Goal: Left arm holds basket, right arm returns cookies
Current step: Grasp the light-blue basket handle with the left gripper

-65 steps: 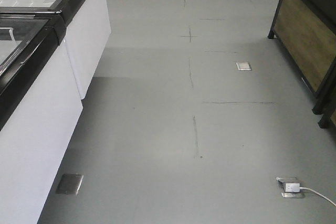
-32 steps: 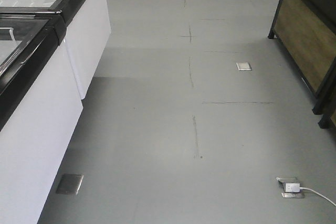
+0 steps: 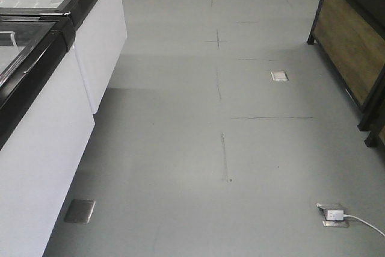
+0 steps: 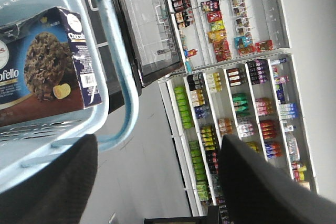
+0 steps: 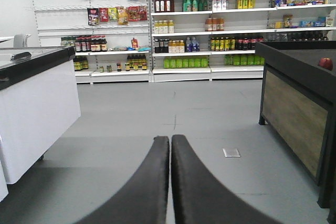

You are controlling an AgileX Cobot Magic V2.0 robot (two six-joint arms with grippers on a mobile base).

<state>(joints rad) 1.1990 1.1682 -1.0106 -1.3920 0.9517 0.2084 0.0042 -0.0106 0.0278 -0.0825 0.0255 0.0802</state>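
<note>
In the left wrist view the light blue basket (image 4: 119, 72) fills the upper left, with the cookies (image 4: 47, 72), a dark navy carton, lying inside it. My left gripper (image 4: 157, 145) is open, its black fingers (image 4: 52, 182) wide apart. The basket's lower rim runs right by the left finger; whether they touch is unclear. Only floor, shelves and the black edge of a stand show in the gap between the fingers. My right gripper (image 5: 170, 139) is shut and empty, fingers pressed together above the grey floor. Neither arm appears in the front view.
White freezer cabinets (image 3: 54, 118) with black rims line the left. A wood-panelled display stand (image 3: 352, 46) stands on the right, with a red apple (image 5: 325, 63) on top. Floor sockets (image 3: 332, 215), one with a plug and cable, sit in the aisle. Stocked drink shelves (image 5: 210, 24) are ahead.
</note>
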